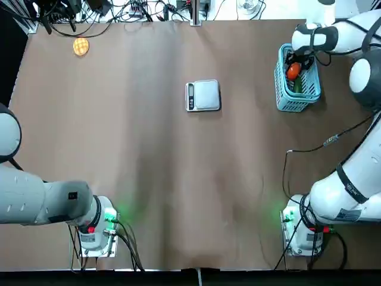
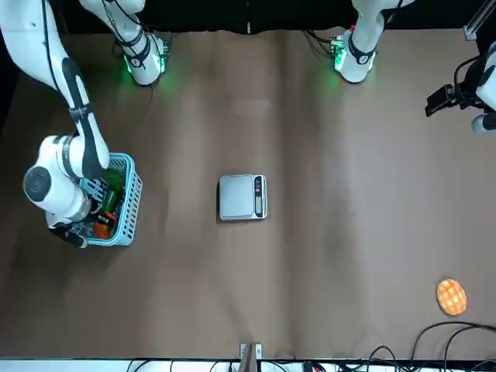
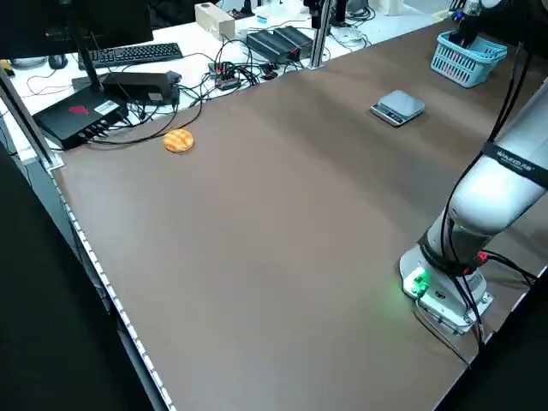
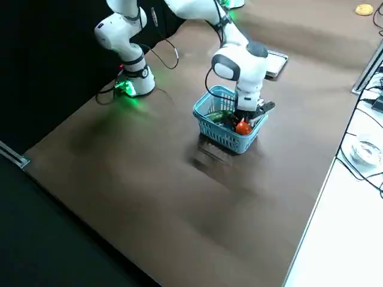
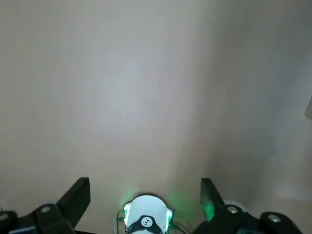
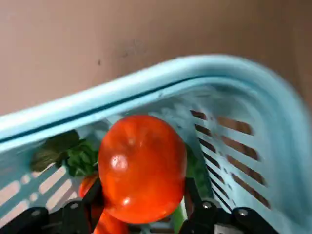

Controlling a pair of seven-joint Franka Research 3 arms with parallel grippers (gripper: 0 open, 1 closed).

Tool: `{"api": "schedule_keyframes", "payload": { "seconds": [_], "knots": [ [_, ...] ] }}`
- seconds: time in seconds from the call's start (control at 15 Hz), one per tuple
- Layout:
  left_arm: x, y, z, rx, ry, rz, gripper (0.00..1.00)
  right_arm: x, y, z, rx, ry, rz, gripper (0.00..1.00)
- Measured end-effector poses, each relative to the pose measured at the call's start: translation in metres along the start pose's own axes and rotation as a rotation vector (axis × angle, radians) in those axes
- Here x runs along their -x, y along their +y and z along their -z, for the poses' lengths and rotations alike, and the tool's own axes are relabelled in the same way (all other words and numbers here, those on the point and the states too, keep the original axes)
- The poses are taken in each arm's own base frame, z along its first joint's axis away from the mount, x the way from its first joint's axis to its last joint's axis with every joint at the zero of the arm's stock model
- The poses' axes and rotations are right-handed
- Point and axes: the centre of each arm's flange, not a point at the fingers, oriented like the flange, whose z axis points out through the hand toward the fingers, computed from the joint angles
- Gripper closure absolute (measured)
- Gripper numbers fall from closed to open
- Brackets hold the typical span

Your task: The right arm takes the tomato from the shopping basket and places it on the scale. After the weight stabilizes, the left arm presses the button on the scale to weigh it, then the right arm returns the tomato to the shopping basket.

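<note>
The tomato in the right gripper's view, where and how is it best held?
Probably by the opposite sides of the tomato, coming from above: it is round, and the basket's wall stands close beside it. The right gripper, in the basket, has its fingers at those sides. The left arm waits at the robot's left.

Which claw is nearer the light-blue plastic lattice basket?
Right. The right claw is at the basket, shut on the round orange-red tomato; the left claw is across the table, beyond the scale.
</note>
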Motion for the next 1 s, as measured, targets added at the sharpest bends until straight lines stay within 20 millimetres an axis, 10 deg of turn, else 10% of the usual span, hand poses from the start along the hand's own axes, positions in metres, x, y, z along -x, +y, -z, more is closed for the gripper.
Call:
{"api": "schedule_keyframes", "payload": {
  "seconds": [0.53,1.0],
  "knots": [
    [0.0,0.0,0.0,0.0,0.0,-0.008,0.0,0.026,0.0,0.123,0.007,-0.003,0.098,0.31],
    [-0.003,0.0,0.001,0.002,0.02,-0.105,0.0,0.099,-0.129,0.176,-0.179,-0.078,0.278,0.31]
  ]
}}
